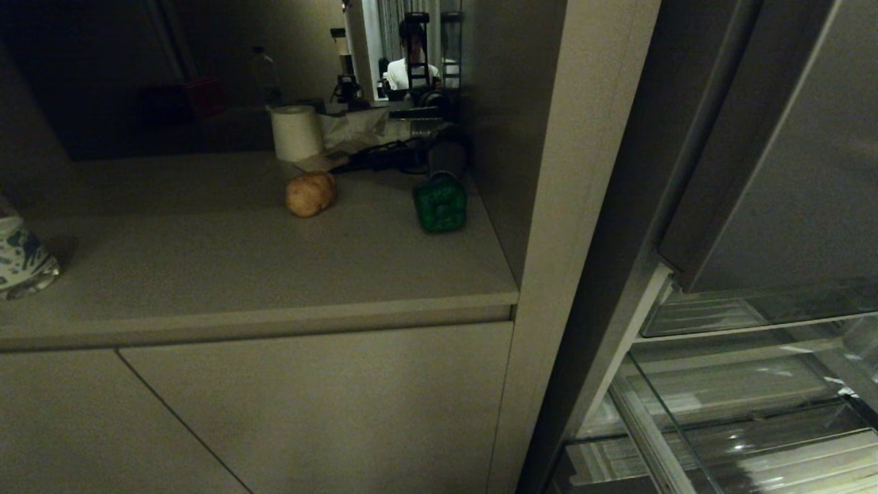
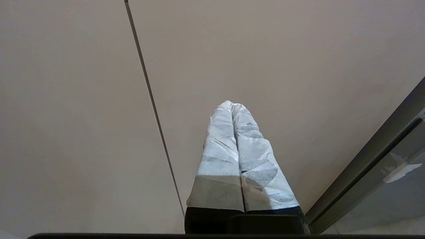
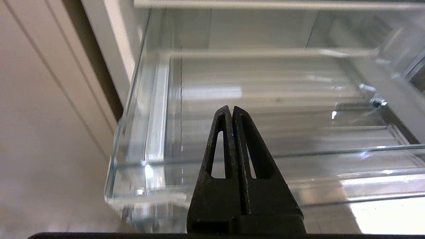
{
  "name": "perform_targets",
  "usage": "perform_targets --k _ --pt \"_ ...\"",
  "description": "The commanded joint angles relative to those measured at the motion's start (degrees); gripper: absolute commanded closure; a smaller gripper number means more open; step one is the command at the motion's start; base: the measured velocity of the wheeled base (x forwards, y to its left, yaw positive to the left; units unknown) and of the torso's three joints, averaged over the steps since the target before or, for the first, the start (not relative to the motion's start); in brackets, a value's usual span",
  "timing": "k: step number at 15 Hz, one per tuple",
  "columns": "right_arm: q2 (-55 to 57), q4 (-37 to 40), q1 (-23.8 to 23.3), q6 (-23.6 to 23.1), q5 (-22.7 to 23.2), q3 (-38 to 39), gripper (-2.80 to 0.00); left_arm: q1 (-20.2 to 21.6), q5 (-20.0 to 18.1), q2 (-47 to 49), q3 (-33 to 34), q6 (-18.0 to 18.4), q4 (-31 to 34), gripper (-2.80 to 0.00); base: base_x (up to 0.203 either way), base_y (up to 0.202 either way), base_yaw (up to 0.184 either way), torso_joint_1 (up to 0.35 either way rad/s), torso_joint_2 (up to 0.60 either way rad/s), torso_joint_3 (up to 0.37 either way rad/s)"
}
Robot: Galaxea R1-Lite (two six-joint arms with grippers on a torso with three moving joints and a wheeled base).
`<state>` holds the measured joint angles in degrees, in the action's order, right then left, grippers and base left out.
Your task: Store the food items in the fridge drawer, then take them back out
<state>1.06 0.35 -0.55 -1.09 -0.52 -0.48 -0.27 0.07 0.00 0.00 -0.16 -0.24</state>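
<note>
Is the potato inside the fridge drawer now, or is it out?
Out. The potato lies on the counter, left of the green item; the drawer is pulled open, and its visible part looks empty.

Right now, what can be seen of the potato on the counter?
The potato is a rounded, tan-brown lump with dull, rough-looking skin, whole and unpeeled as far as the head view shows. It lies on its side on the grey countertop, toward the back, in front of a white paper roll and left of a green item, apart from both. Nothing touches it but the counter; no end effector is near it.
</note>
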Motion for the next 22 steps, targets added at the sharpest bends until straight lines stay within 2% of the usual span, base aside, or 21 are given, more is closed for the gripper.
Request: perform_targets --k 1,5,9,12,22 --pt "-1.1 -5.6 0.0 0.3 -0.1 2.2 0.0 0.0 0.0 0.1 0.0 0.0 0.0 0.0 0.0 0.0 0.0 0.0 0.0 0.0" --pt "-1.1 -5.2 0.0 -0.1 -0.1 2.2 0.0 0.0 0.0 0.1 0.0 0.0 0.0 0.0 0.0 0.0 0.0 0.0 0.0 0.0" --pt "-1.1 -5.2 0.0 -2.9 0.4 2.2 0.0 0.0 0.0 0.1 0.0 0.0 0.0 0.0 0.0 0.0 0.0 0.0 0.0 0.0" --pt "-1.1 -5.2 0.0 -2.7 0.4 2.2 0.0 0.0 0.0 0.1 0.0 0.0 0.0 0.0 0.0 0.0 0.0 0.0 0.0 0.0" --pt "-1.1 -5.2 0.0 -2.3 0.3 2.2 0.0 0.0 0.0 0.1 0.0 0.0 0.0 0.0 0.002 0.007 -0.167 0.002 0.0 0.005"
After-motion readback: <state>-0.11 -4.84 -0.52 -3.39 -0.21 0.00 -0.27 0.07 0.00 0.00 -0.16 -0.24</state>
